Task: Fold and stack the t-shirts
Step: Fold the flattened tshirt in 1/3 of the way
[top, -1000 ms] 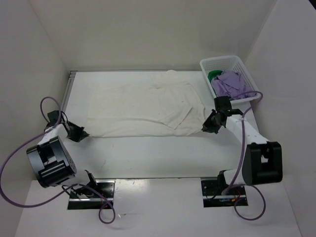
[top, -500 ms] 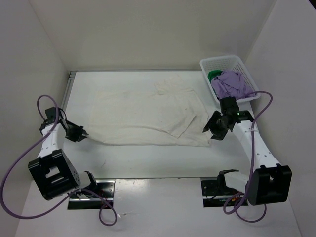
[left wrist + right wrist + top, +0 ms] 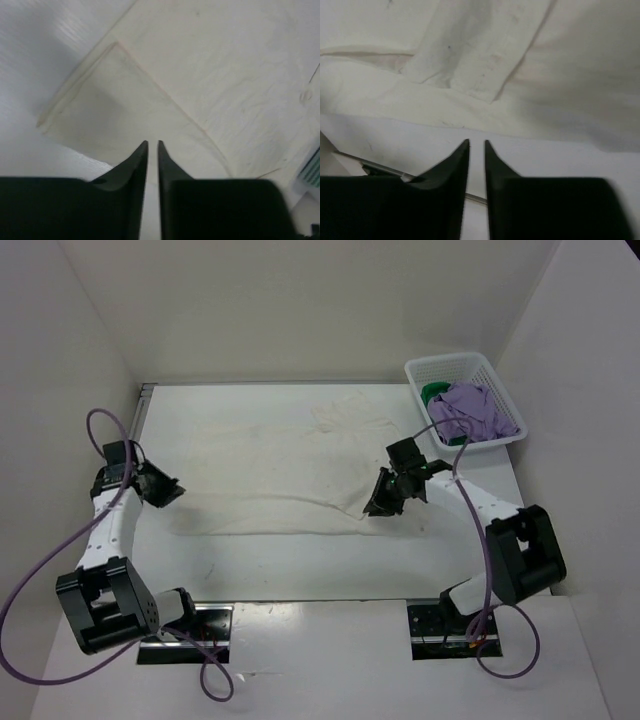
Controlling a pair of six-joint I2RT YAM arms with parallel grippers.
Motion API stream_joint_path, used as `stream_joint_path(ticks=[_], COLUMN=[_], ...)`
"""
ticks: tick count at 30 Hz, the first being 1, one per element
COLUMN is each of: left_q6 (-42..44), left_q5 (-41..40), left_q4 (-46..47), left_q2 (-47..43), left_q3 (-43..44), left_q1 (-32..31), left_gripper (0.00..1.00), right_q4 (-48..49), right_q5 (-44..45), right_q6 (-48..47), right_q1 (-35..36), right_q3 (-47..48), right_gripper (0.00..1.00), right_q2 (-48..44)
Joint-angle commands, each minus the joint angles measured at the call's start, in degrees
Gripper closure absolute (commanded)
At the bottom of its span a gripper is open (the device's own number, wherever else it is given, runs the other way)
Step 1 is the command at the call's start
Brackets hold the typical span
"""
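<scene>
Plainly, the cream t-shirt [image 3: 290, 465] is the only one laid out. We see it spread wide and nearly flat across the middle of the table [image 3: 300, 565], pale against the white surface, with soft creases and a few faint smudges. Near its right side a sleeve lies turned inward over the body. At its left end a corner flap is doubled over, its seam showing as a thin line.

The lavender t-shirt [image 3: 478, 410] sits bunched in the white basket [image 3: 455, 364] at the far right corner. It covers all but a small patch of the green t-shirt [image 3: 433, 392], so we cannot make out the green one's shape.

The left gripper [image 3: 153, 146] hangs over the folded left corner, and the right gripper [image 3: 476, 145] is at the shirt's near right edge. Each has its jaws a narrow slit apart with nothing between them.

The right arm hides part of that edge from above. Both wrist views show the cloth below the fingertips, which do not touch it.
</scene>
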Motion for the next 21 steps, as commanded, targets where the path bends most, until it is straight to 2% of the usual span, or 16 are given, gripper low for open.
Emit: stream_joint_path(ticks=[1, 2, 3, 6, 9, 13, 21], left_q6=[-2.0, -2.8, -3.7, -7.4, -8.4, -8.4, -6.3], left_q5=[7.9, 6.8, 5.7, 4.5, 5.7, 4.3, 3.7], left_q4=[8.9, 10.6, 11.4, 15.7, 19.8, 21.9, 22.5], left_q2=[-0.8, -0.8, -0.8, 1.9, 8.6, 10.8, 8.5], left_q3=[-4.5, -4.5, -4.5, -4.5, -4.5, -5.9, -12.6], left_q1=[-9.1, -12.5, -18.8, -29.2, -35.0, -35.6, -28.2], left_gripper=[0.92, 0.93, 0.93, 0.91, 0.9, 0.89, 0.85], right_q4=[11.0, 11.6, 12.2, 13.1, 14.6, 13.9, 14.7], right_q5=[0.0, 0.0, 1.0, 2.5, 3.2, 3.7, 4.2], right_q6=[1.7, 1.7, 1.7, 2.8, 3.3, 3.3, 4.7], right_q1=[2.7, 2.7, 2.7, 2.7, 2.7, 4.0, 5.9], right_q3=[-0.6, -0.6, -0.6, -1.2, -1.9, -1.9, -2.5], right_gripper=[0.68, 0.65, 0.63, 0.6, 0.59, 0.59, 0.62], right_q2=[4.0, 4.8, 6.1, 6.7, 8.3, 9.4, 11.9])
